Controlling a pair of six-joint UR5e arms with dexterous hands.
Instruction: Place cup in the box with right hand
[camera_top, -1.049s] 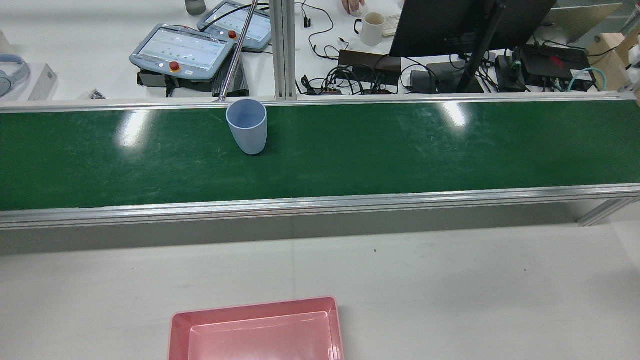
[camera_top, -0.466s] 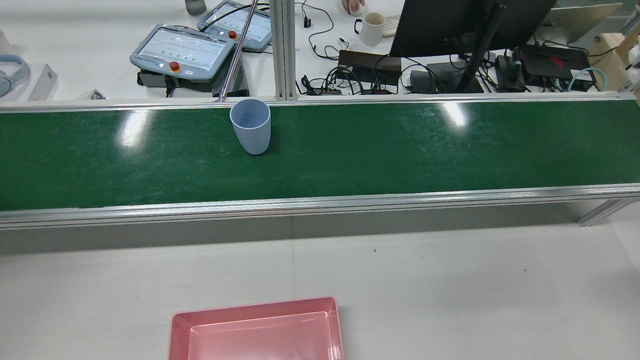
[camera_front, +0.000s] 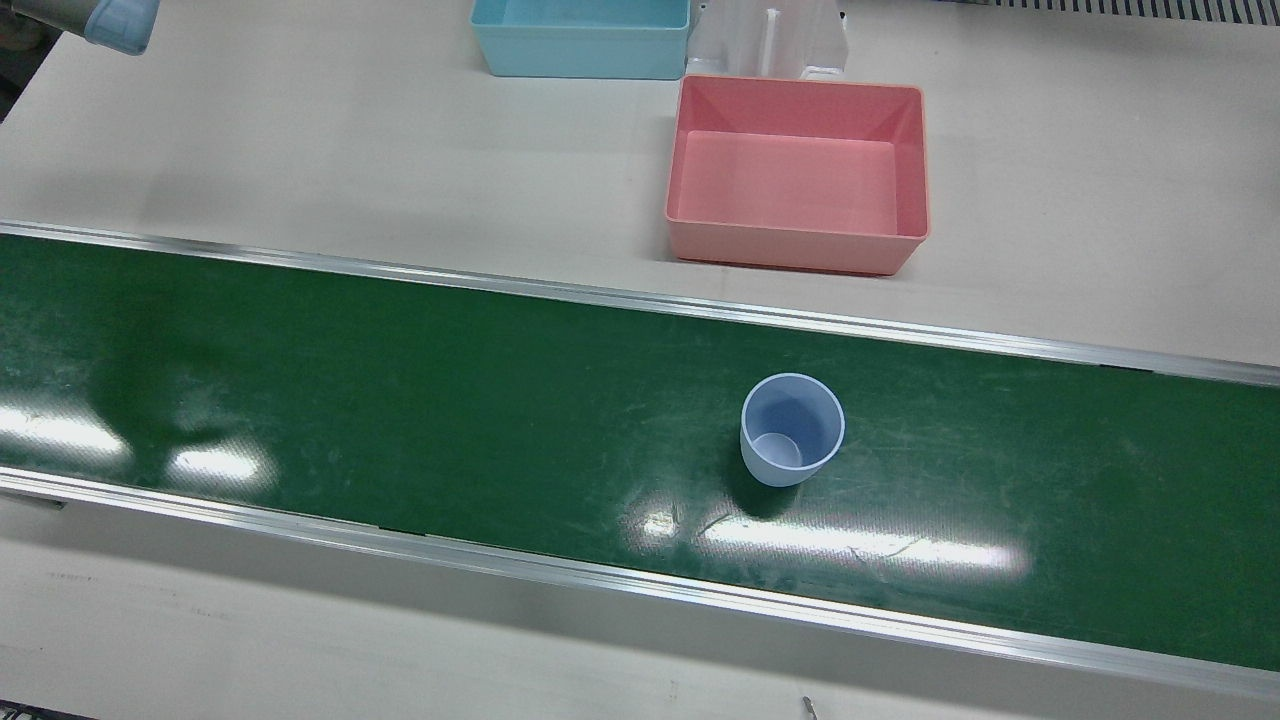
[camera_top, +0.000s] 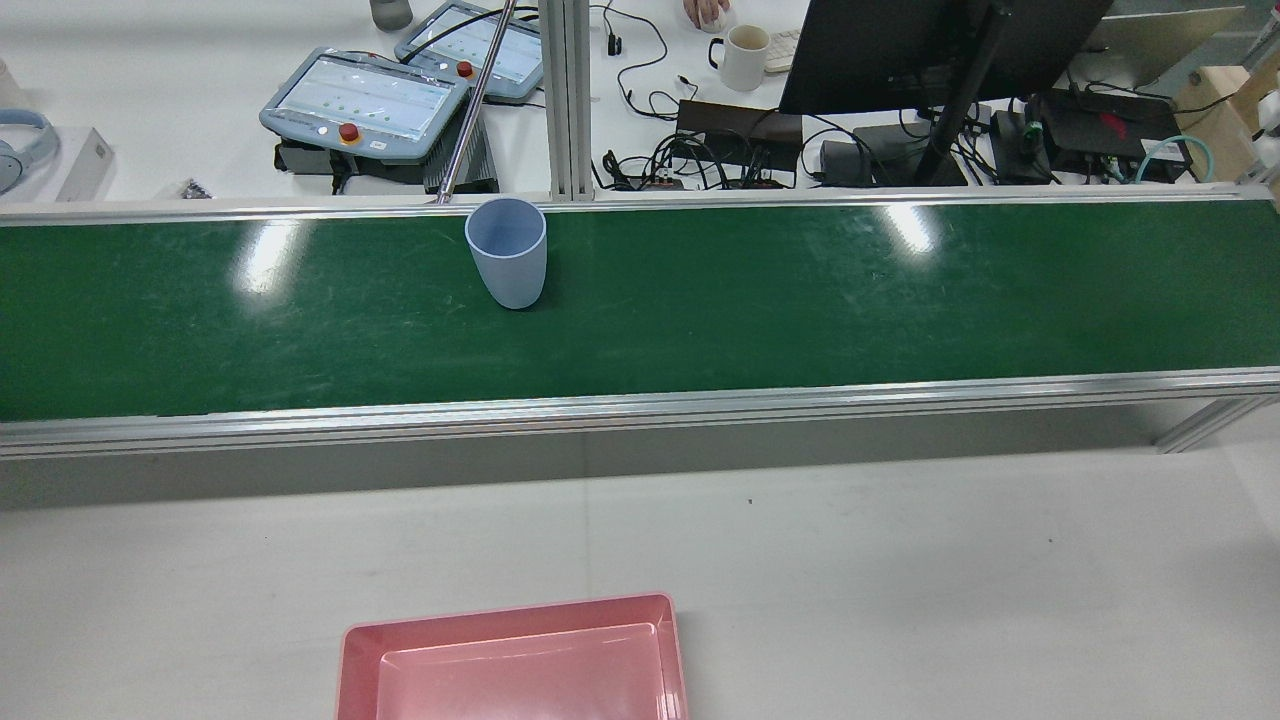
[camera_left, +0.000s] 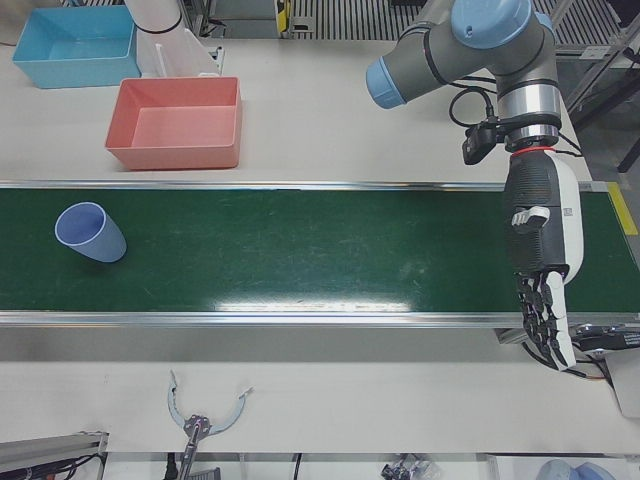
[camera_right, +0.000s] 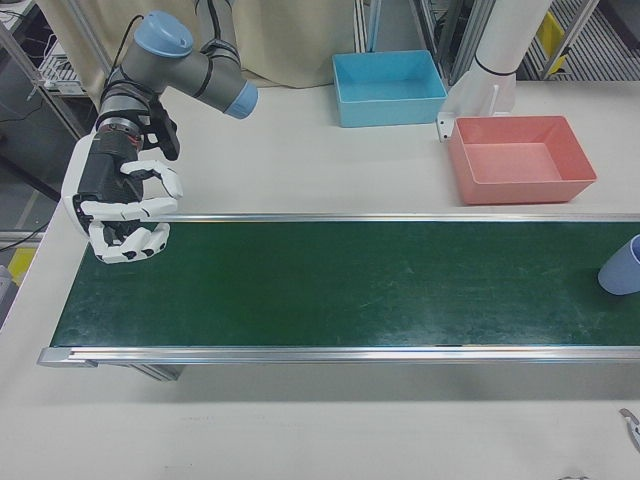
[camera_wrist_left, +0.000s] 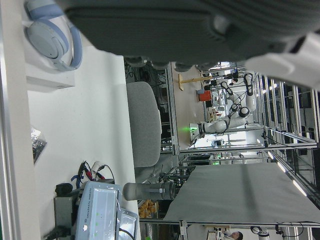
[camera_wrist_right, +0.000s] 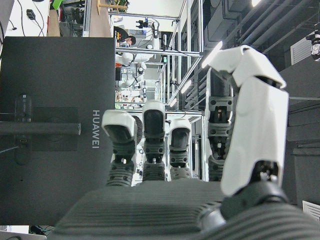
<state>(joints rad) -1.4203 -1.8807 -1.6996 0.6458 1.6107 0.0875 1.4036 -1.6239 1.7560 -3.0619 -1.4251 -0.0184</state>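
Note:
A light blue cup (camera_front: 792, 430) stands upright on the green conveyor belt (camera_front: 400, 400), about midway across its width; it also shows as the cup (camera_top: 507, 252), the cup (camera_left: 90, 232) and the cup (camera_right: 622, 265). The pink box (camera_front: 790, 245) sits hollow on the white table beside the belt, seen too as the box (camera_right: 520, 190) and the box (camera_left: 170, 157). My right hand (camera_right: 125, 210) hovers over the belt's far end, fingers curled but apart, holding nothing, a long way from the cup. My left hand (camera_left: 540, 270) hangs over the opposite end, fingers stretched down and open.
A blue box (camera_front: 580, 40) stands behind the pink one by a white pedestal (camera_front: 770, 40). Beyond the belt are teach pendants (camera_top: 365, 100), a mug (camera_top: 745, 55), a monitor (camera_top: 900, 50) and cables. A slanted metal rod (camera_top: 475, 100) ends near the cup.
The cup has drifted a little to the right along the belt in the rear view. Nothing else has moved.

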